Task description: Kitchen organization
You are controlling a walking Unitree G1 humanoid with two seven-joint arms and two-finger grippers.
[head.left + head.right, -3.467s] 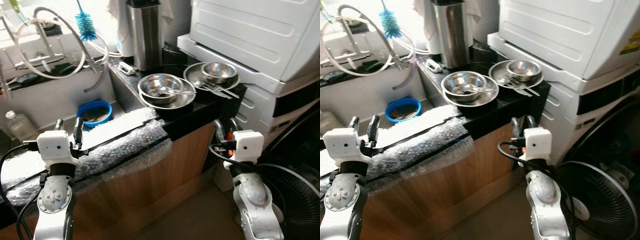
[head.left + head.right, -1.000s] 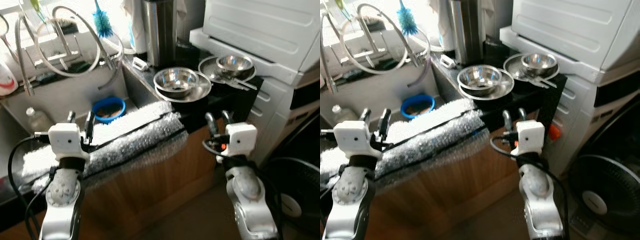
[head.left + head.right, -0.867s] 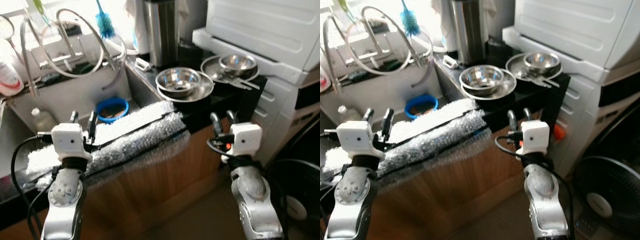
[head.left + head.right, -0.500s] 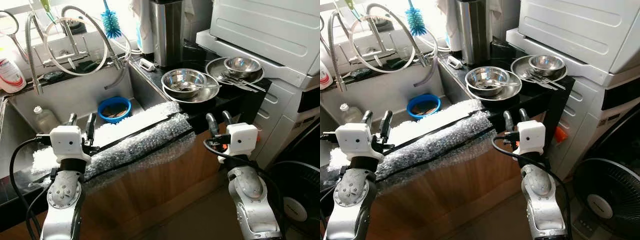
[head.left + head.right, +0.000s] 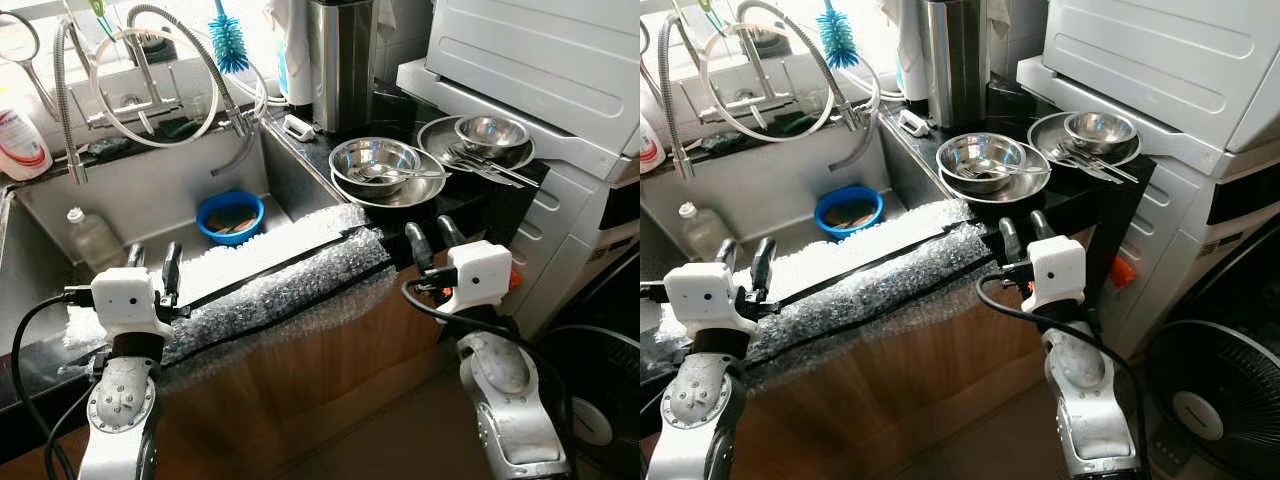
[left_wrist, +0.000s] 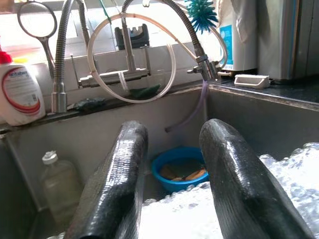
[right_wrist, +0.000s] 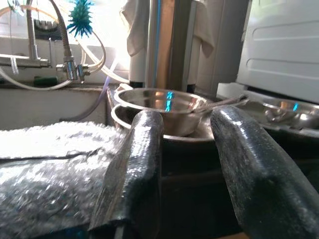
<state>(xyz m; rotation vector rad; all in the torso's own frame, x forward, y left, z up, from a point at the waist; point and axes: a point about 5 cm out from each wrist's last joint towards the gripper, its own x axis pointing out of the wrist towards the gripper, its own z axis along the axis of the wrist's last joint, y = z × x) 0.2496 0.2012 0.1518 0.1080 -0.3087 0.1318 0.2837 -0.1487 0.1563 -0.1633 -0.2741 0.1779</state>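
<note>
Left eye view: steel bowl [image 5: 375, 160] on plate [image 5: 395, 192], spoon handle pointing toward washer [image 5: 560, 60]; black counter [image 5: 470, 195], bubble wrap [image 5: 270, 285] along sink [image 5: 150, 200] edge. Left wrist view: left tool [image 6: 172, 174] released, empty, facing blue bowl [image 6: 182, 169]. Right wrist view: right tool [image 7: 187, 164] released, empty, before counter edge.

A strip of bubble wrap [image 5: 270, 285] covers the front edge of the sink [image 5: 150, 200], and open basin lies behind it around the blue bowl [image 5: 230, 215] and plastic bottle [image 5: 92, 240]. Above the basin, the faucet hoses [image 5: 150, 75] loop across and crowd any reach from overhead. On the black table [image 5: 470, 195], the stacked steel bowls [image 5: 375, 165] and the plate with cutlery [image 5: 480, 145] leave little free surface, hemmed in by the tall steel canister [image 5: 340, 60] behind and the white appliance [image 5: 540, 70] beside them.
</note>
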